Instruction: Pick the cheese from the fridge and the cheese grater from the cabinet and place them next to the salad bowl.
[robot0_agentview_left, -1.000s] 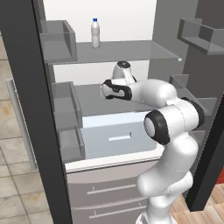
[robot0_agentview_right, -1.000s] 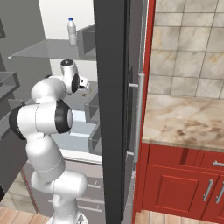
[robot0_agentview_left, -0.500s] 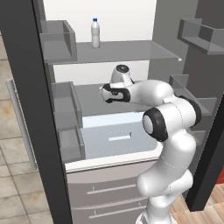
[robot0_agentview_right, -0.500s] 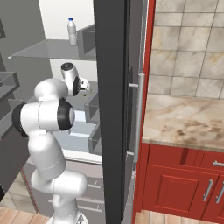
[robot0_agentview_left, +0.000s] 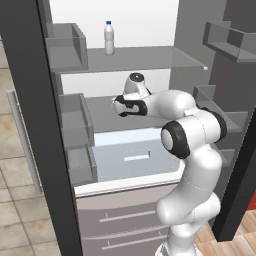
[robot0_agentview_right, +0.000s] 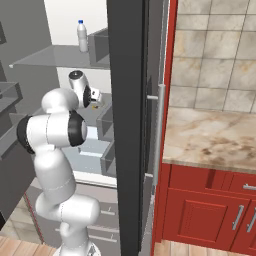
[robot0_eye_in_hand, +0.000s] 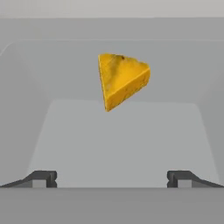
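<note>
Hand (robot0_eye_in_hand: 112, 178) fully spread, holding nothing, touching nothing. Arm reaches level into the fridge (robot0_agentview_left: 150, 60), aimed at the cheese (robot0_eye_in_hand: 122, 80) farther along the shelf (robot0_eye_in_hand: 118, 135).

text: none readable | bottle (robot0_agentview_left: 108, 37) on the fridge's (robot0_agentview_left: 130, 60) far top shelf: label blank, too small to tell | cheese (robot0_eye_in_hand: 122, 79): unmarked

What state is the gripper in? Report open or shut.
Open. The gripper has its fingertips spread wide apart, empty, with the cheese ahead, untouched.
</note>
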